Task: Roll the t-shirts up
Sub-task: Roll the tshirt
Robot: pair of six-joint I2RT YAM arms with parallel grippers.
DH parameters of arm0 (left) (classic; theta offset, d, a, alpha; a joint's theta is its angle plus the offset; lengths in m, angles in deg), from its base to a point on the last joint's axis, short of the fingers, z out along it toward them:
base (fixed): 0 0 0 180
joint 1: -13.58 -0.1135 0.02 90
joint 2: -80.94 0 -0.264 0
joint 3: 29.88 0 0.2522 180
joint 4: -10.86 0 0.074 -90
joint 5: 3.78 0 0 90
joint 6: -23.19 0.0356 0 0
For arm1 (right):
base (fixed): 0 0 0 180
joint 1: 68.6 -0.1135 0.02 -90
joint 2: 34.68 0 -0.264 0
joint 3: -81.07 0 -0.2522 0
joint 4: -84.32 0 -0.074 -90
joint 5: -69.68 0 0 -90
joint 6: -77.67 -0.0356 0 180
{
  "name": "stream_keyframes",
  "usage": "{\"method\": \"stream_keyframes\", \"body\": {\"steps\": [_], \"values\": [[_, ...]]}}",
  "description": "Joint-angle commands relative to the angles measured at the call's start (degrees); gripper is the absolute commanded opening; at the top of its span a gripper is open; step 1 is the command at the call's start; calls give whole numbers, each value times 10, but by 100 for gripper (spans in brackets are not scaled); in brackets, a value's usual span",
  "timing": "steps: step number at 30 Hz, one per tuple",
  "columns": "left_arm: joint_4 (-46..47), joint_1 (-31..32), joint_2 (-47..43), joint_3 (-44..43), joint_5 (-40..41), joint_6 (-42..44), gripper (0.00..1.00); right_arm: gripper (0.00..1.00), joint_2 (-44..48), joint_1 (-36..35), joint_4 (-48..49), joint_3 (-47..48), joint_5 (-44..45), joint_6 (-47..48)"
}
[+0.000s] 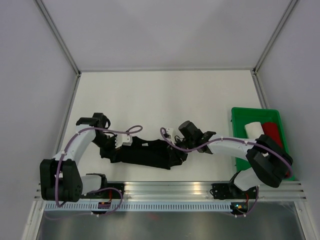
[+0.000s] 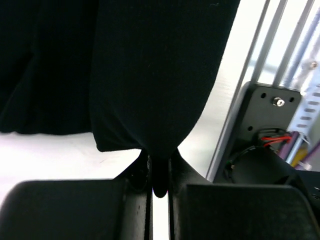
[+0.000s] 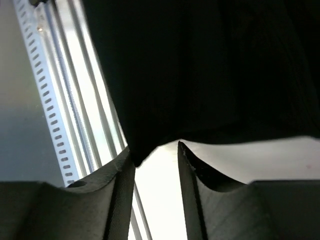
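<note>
Low in the overhead frame, just above the arm bases, the black t-shirt [image 1: 145,154] lies as a long bundle across the white counter [image 1: 165,95]. The left gripper [image 2: 159,172] is clamped on a fold at its left end, while the right gripper [image 3: 156,162] stands partly open at its right end, a cloth corner between the fingers. At the right edge, a green bin [image 1: 239,135] holds a white roll [image 1: 254,129] and a red roll [image 1: 273,132].

The black t-shirt [image 1: 145,154] is soft matt cloth. The counter [image 1: 165,95] looks smooth, white and slightly shiny. The green bin [image 1: 239,125] looks like glossy plastic. Beside the right tool [image 3: 155,160], the slotted rail [image 3: 50,100] is bright metal.
</note>
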Motion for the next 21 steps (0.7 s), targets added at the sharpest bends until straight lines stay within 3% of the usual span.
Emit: {"method": "stream_keyframes", "body": {"steps": [1,6,14,18,19,21], "values": [[-45,-6,55,-35,-62,47,2,49,27,21,75,-22,14,-45],[-52,-10,118,-66,-78,36,2,59,55,17,116,-52,38,-36],[-54,-19,142,-69,-71,44,2,78,205,-23,228,-151,137,-11],[-59,-19,150,-75,-78,48,2,79,152,-27,247,-140,136,-3],[-60,-20,151,-75,-78,50,2,93,138,-29,253,-136,137,-3],[-59,-20,149,-74,-78,50,2,94,114,-42,270,-129,146,-3]]}}
